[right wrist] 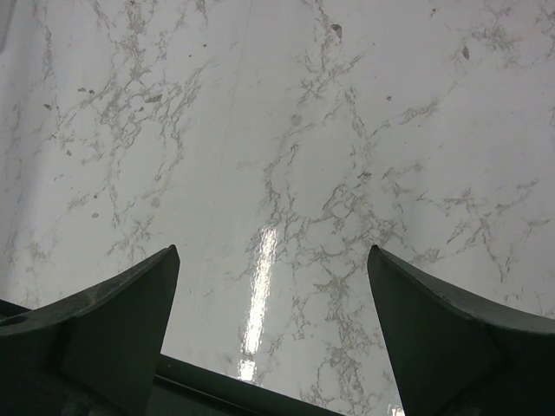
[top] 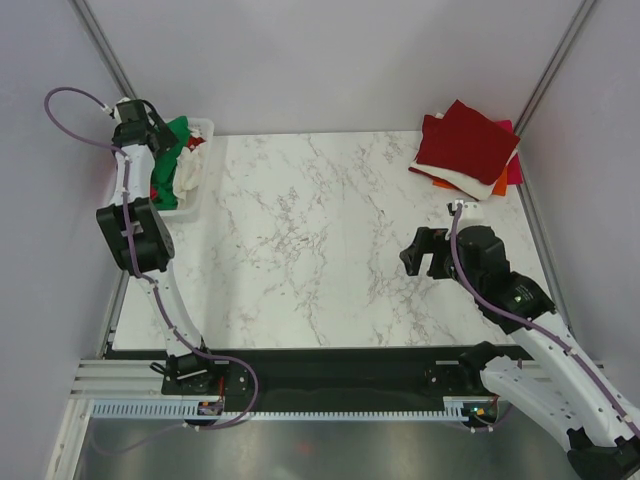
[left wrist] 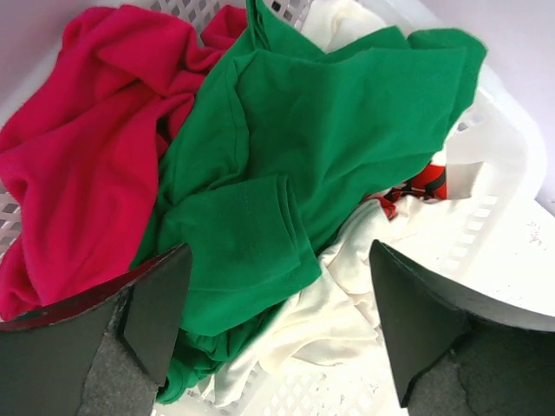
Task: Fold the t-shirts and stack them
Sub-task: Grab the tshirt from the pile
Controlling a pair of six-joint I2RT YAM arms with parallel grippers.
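A bright green t-shirt [left wrist: 303,139] lies crumpled on top in the white slatted basket [left wrist: 507,173], with a magenta-red shirt [left wrist: 78,156] to its left and a white shirt [left wrist: 347,303] under it. In the top view the green shirt [top: 176,132] shows at the basket [top: 201,160] at the far left. My left gripper [left wrist: 277,321] is open just above the pile, holding nothing. My right gripper [right wrist: 273,329] is open and empty over bare marble at the right [top: 425,252]. A folded stack, dark red shirt [top: 466,140] on top with white, orange and magenta beneath, lies at the far right.
The marble table top [top: 320,240] spreads between basket and stack. Grey walls and metal frame posts close in the sides. A black strip and the arm bases run along the near edge [top: 330,375].
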